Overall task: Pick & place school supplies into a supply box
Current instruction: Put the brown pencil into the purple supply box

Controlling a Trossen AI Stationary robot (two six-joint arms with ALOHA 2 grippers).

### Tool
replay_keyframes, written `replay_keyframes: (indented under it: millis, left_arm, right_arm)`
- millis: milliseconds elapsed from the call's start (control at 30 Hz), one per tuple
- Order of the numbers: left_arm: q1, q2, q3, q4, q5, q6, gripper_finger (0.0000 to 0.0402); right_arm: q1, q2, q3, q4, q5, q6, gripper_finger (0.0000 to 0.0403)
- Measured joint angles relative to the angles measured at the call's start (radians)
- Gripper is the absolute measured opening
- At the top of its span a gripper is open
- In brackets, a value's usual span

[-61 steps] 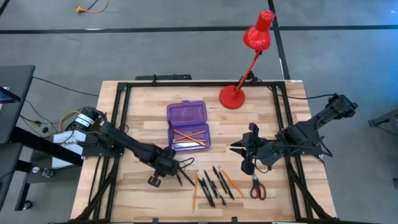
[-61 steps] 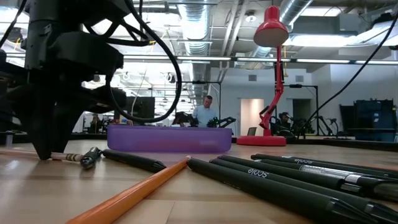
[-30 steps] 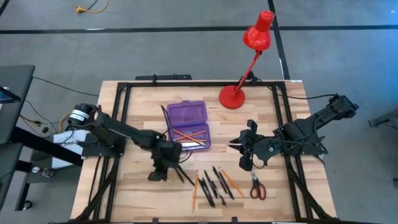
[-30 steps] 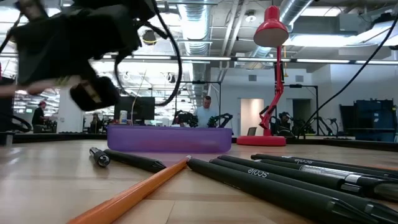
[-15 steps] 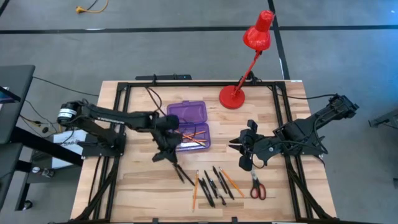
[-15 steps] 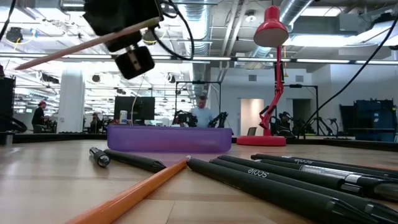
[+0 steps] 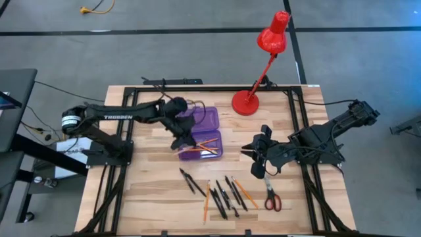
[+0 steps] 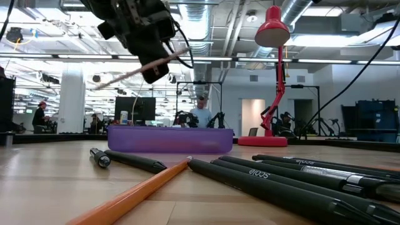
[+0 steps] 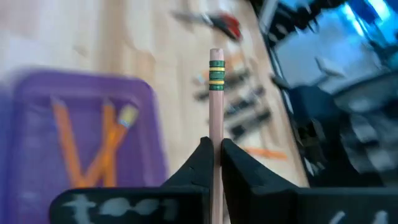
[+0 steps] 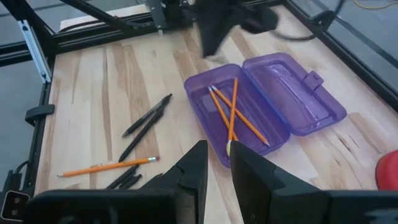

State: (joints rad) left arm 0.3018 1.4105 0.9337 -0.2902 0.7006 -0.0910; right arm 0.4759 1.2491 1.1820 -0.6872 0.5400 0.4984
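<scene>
The purple supply box (image 7: 200,131) lies open on the table, with orange pencils (image 10: 231,109) in its tray. My left gripper (image 7: 185,142) hangs above the tray, shut on a pale pencil (image 9: 216,106) with a green-and-yellow band. More school supplies lie near the front edge: black pens (image 7: 225,193), orange pencils (image 7: 206,201) and red-handled scissors (image 7: 272,197). My right gripper (image 7: 255,163) hovers to the right of the box, its fingers (image 10: 196,167) a little apart with nothing seen between them. My left gripper pinches the pencil's shaft (image 9: 216,140) between its two fingers (image 9: 204,158). The pencil runs along the fingers, and its banded end (image 9: 216,67) sticks out ahead of them. The fingers slant downward. The pencil (image 8: 134,70) is lifted clear and tilted above the box (image 8: 169,139).
A red desk lamp stands on its base (image 7: 247,102) at the far side, right of the box, with its head (image 7: 273,33) beyond the table edge. Black frame rails (image 7: 128,131) run along the table's sides. Bare wood lies left of the box.
My left gripper has risen and swung toward the far edge, from beside the black pens to above the box's tray, and it has turned as it went. The pencil has gone with it, clear of the table. My right gripper has kept still.
</scene>
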Motion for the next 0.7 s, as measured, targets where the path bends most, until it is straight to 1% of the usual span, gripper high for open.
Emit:
replay_keyframes:
  millis: [200,333,567,700]
  left_arm:
    - [0.072,0.018,0.002,0.162,-0.055,-0.050,0.0000]
    - [0.083,0.073,0.001,0.184,-0.062,-0.080,0.0000]
    - [0.064,0.185,0.001,0.215,-0.061,-0.113,0.0000]
    - [0.058,0.207,0.000,0.231,-0.074,-0.112,0.0001]
  right_arm:
    - [-0.001,0.000,0.000,0.000,0.000,0.000,0.0062]
    - [-0.001,0.000,0.000,0.004,0.000,0.000,0.0062]
    - [0.000,0.000,0.000,0.007,0.000,0.001,0.0062]
    - [0.000,0.000,0.000,0.006,0.000,0.001,0.0062]
